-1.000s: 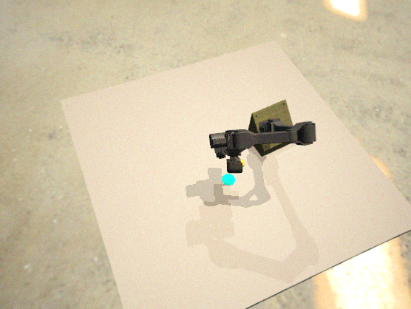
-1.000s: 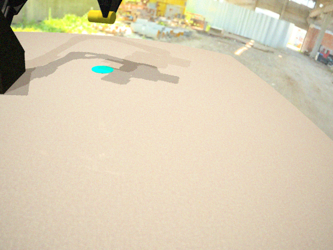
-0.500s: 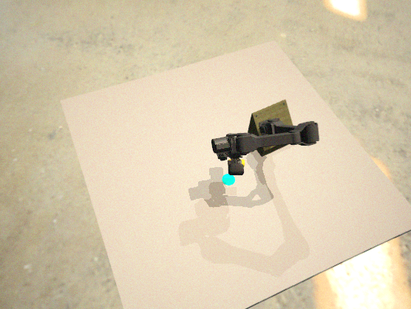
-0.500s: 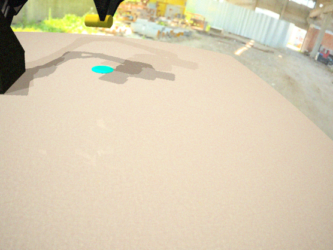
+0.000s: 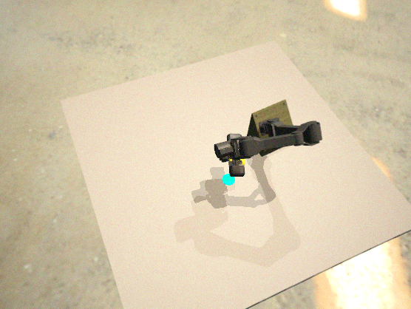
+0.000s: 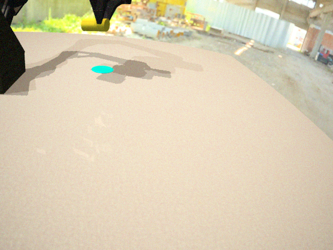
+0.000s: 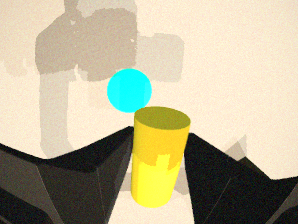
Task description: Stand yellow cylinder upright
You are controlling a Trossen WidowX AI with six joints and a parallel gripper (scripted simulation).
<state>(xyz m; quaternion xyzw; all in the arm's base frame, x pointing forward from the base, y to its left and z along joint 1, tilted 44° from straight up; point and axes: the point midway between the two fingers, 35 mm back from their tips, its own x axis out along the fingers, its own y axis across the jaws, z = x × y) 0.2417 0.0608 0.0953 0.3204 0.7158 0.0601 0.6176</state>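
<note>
The yellow cylinder is held in the air, lying nearly level in the exterior view. In the top view only small parts of the cylinder show beside the fingers. My gripper is shut on the cylinder, with one dark finger on each side of it. The flat cyan circle lies on the table below the cylinder. In the wrist view the circle shows just beyond the cylinder's far end, a little to the left.
The arm's base block stands on the pale table top. The arm reaches out from the base above the table. Shadows of the arm fall around the circle.
</note>
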